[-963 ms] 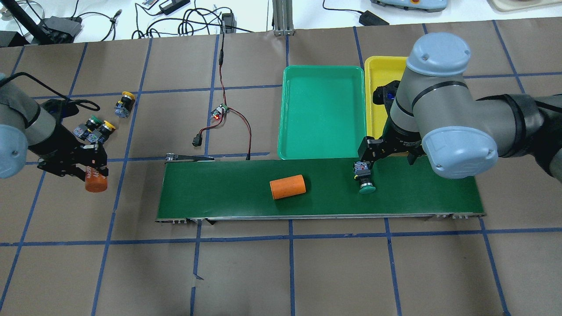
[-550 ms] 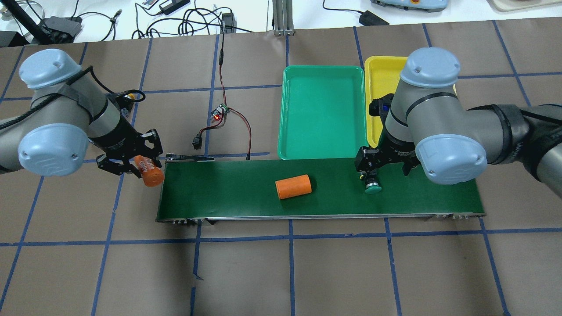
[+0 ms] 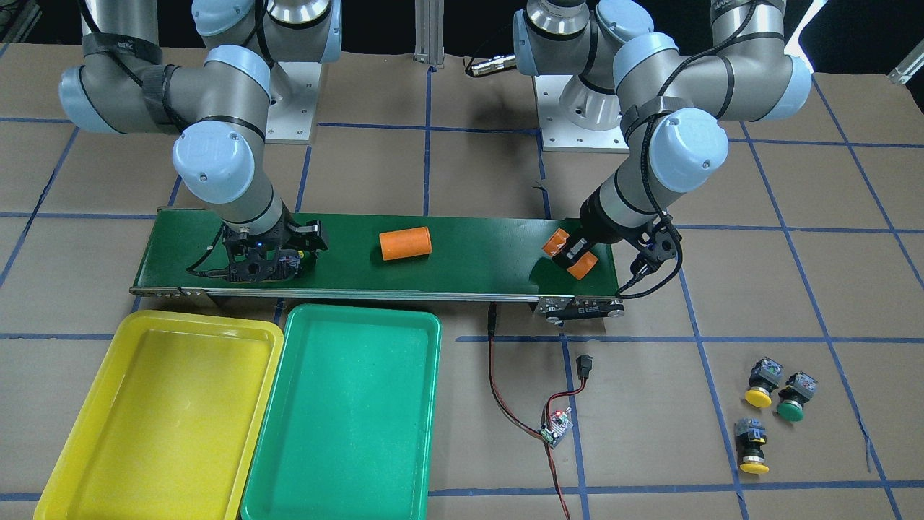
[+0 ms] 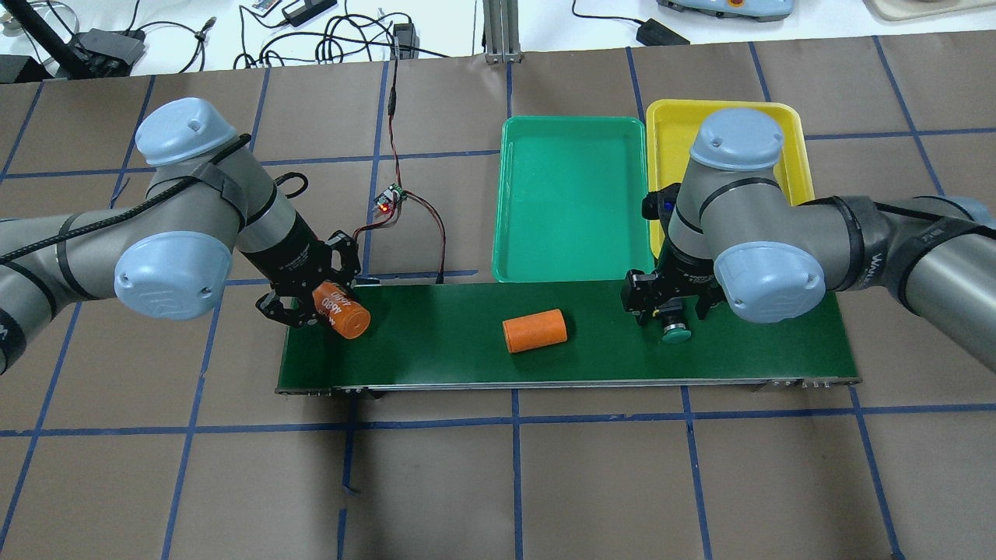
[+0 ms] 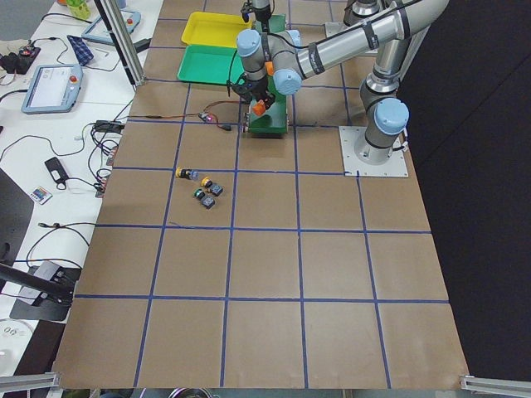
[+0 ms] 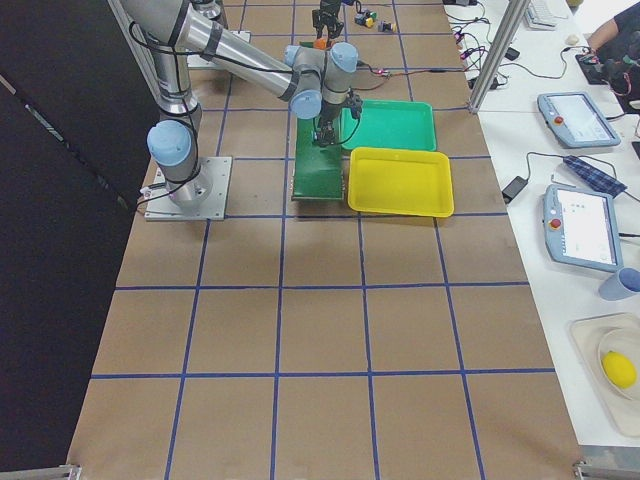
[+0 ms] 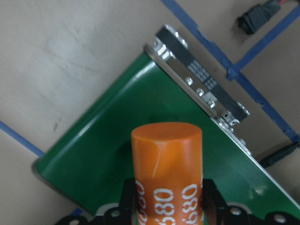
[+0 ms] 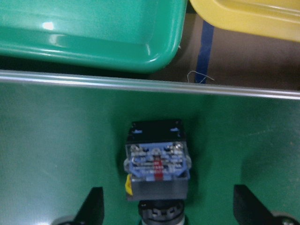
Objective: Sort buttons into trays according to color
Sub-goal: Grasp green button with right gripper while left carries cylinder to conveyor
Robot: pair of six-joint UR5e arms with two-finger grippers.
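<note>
A green button [image 4: 677, 334] lies on the conveyor belt [image 4: 436, 350], cap toward the robot. My right gripper [image 4: 671, 309] is open and straddles it; in the right wrist view the button's black body [image 8: 157, 164] sits between the spread fingers [image 8: 92, 207] without touching. My left gripper [image 4: 311, 302] is shut on an orange "4680" cylinder [image 4: 343, 310] over the belt's left end. Two yellow buttons [image 3: 760, 383] [image 3: 751, 443] and a green button [image 3: 795, 398] lie on the table. The teal-green tray [image 4: 572, 233] and the yellow tray [image 4: 674, 124] are empty.
A second orange cylinder [image 4: 534, 330] lies mid-belt. A small circuit board with red and black wires [image 4: 389, 198] sits beyond the belt's left end. The belt's metal roller end [image 7: 201, 89] shows beneath the held cylinder.
My left arm swung right with the orange cylinder, from the table to over the belt's left end. The loose cylinder and the green button drifted right along the belt, and my right gripper came down over the button.
</note>
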